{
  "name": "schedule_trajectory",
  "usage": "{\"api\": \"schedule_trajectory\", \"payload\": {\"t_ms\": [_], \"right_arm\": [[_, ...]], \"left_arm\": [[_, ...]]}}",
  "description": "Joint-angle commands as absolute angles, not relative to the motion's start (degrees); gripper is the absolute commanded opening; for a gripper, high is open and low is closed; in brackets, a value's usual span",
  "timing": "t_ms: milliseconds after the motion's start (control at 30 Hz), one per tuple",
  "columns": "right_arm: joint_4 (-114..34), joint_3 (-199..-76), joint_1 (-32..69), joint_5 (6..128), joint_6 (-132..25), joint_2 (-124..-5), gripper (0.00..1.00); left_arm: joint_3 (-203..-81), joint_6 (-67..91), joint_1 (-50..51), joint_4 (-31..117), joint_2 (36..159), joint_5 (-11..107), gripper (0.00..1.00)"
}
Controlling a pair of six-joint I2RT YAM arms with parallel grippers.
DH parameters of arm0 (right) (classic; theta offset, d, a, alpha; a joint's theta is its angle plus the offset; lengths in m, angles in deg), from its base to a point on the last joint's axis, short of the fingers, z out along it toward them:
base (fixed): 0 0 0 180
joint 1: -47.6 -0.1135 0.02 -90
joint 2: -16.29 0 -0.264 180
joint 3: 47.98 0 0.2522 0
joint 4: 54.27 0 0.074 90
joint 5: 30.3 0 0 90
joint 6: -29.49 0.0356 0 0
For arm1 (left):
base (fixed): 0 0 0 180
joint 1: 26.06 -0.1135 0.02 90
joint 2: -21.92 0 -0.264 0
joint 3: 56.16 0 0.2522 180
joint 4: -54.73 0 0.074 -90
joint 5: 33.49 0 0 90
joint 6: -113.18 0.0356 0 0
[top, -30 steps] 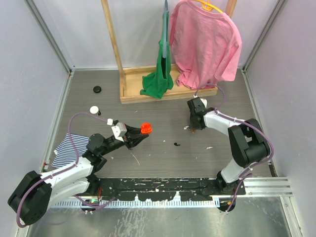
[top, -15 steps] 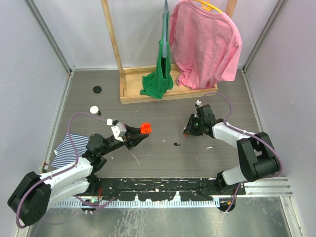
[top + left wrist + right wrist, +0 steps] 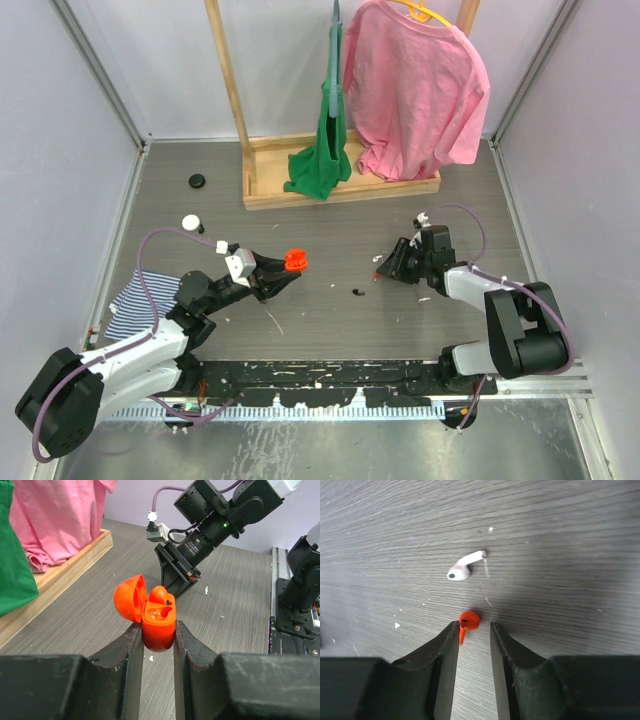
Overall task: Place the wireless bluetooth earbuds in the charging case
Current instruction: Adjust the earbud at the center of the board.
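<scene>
My left gripper (image 3: pixel 157 626) is shut on an orange charging case (image 3: pixel 160 622) and holds it above the table with the lid (image 3: pixel 129 598) swung open to the left. An orange earbud (image 3: pixel 162 595) sits in one of its wells. In the top view the case (image 3: pixel 294 261) is left of centre. My right gripper (image 3: pixel 473 625) is low over the table with its jaws slightly apart. A second orange earbud (image 3: pixel 469 620) lies on the table right at the fingertips, its stem against the left finger (image 3: pixel 449 637). In the top view this gripper (image 3: pixel 386 266) is right of centre.
A white earbud (image 3: pixel 465 565) lies just past the orange one. A small black piece (image 3: pixel 357 292) rests between the arms. A black cap (image 3: pixel 197 181), a white cap (image 3: pixel 190 222) and a striped cloth (image 3: pixel 128 305) are on the left. A wooden rack (image 3: pixel 340 190) with hanging shirts stands at the back.
The right arm turned and shifted a little, keeping its gripper low at the orange earbud on the table, and its jaws parted slightly. The left arm and the case stayed still.
</scene>
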State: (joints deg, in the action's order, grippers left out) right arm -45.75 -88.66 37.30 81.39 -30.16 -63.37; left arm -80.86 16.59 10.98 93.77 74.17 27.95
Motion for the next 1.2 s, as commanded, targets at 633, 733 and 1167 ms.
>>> {"api": "schedule_trajectory", "payload": {"t_ms": [633,733,1167], "right_arm": [[-26.3,-97.9,22.5,52.9,-29.4,-52.0,0.36],[-23.9,-101.1,18.2,46.1,-28.2,-55.0,0.36],[-14.9,-112.9,8.5,33.3,-24.9,-69.8,0.37]], "left_arm": [[-83.4,16.9,11.2,95.8,74.2,27.8,0.00],[-83.4,16.9,11.1,95.8,74.1,27.8,0.00],[-83.4,16.9,11.2,95.4,73.6,28.0,0.00]]}}
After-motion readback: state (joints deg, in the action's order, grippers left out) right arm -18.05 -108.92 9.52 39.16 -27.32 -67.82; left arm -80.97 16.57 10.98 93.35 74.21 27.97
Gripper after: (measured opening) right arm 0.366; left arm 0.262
